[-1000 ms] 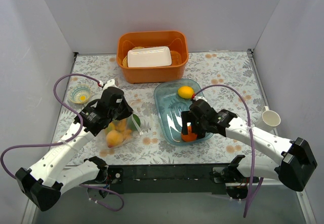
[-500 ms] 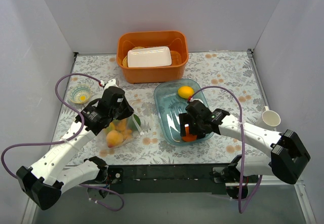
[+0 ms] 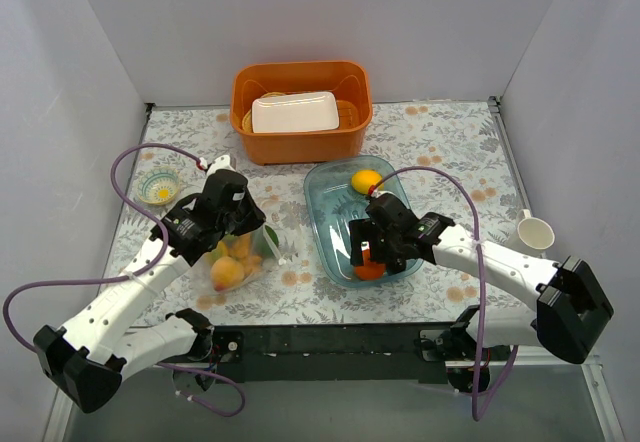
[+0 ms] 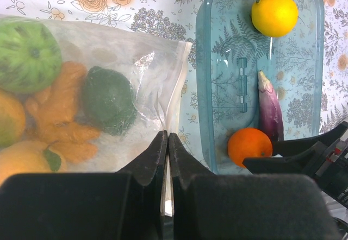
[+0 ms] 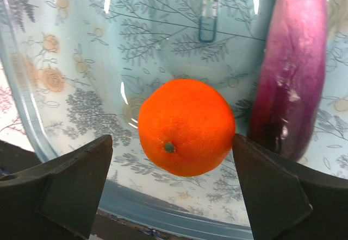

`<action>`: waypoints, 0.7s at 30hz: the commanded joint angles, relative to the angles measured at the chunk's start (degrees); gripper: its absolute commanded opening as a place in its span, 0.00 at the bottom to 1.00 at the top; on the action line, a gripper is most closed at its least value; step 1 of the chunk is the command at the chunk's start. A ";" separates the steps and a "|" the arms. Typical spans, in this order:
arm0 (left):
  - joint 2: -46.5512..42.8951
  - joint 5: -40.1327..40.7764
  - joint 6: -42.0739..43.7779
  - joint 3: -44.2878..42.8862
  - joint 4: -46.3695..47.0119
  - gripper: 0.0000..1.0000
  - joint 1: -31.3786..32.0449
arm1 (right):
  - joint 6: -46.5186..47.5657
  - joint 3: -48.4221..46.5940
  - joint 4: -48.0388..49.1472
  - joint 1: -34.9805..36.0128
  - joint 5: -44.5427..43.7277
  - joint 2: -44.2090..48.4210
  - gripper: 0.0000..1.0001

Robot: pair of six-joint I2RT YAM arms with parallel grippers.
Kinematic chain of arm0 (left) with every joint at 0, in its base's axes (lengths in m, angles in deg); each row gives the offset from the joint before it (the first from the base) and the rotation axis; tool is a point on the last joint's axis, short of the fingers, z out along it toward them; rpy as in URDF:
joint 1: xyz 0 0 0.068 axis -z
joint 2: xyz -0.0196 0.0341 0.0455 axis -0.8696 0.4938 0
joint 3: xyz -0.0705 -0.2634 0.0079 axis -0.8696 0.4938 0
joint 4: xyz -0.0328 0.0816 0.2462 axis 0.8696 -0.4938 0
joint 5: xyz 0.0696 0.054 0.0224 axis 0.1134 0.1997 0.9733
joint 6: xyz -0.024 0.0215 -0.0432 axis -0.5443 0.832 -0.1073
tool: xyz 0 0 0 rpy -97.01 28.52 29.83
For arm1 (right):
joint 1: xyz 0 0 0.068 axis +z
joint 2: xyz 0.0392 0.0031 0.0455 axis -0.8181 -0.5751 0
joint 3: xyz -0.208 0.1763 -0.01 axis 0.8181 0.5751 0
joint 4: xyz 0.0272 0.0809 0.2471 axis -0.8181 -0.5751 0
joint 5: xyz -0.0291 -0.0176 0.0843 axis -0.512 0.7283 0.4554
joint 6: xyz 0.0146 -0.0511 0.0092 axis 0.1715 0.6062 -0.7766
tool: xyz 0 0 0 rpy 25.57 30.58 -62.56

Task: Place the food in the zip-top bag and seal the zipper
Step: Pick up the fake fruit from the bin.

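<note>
Over the near end of the blue tray (image 5: 65,61), the right end effector (image 5: 172,153) is hanging with its fingers spread wide, and an orange (image 5: 186,126) is lying on the tray floor right between them. A clear gap is showing between the fruit and the left finger. On the other side the fingertip is coming up against the orange's outline, though contact cannot be told. Just beside the orange, a purple eggplant (image 5: 293,71) is lying lengthwise along the tray, close to that same right finger. A lemon (image 4: 274,14) is sitting at the tray's far end, well apart from the end effector. Left of the tray, over the flowered tabletop (image 3: 440,132), the bag (image 4: 147,61) is hanging by its edge. The left end effector (image 4: 167,142) is pinching the bag's edge nearest the tray, its fingers pressed together on the thin plastic. Through the bag, a striped green fruit (image 4: 27,55), a dark lime (image 4: 109,99) and several orange and yellow pieces are showing, all lying to the left of those fingers.
</note>
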 commanded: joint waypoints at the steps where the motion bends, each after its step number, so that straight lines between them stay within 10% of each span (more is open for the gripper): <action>1: -0.17 -0.32 -0.04 -0.38 0.96 0.00 0.20 | 0.61 -1.35 1.59 0.09 1.76 0.75 0.98; 21: -0.17 -1.02 0.23 -0.29 0.96 0.00 0.20 | 3.69 -4.61 -3.42 0.97 0.35 -4.43 0.98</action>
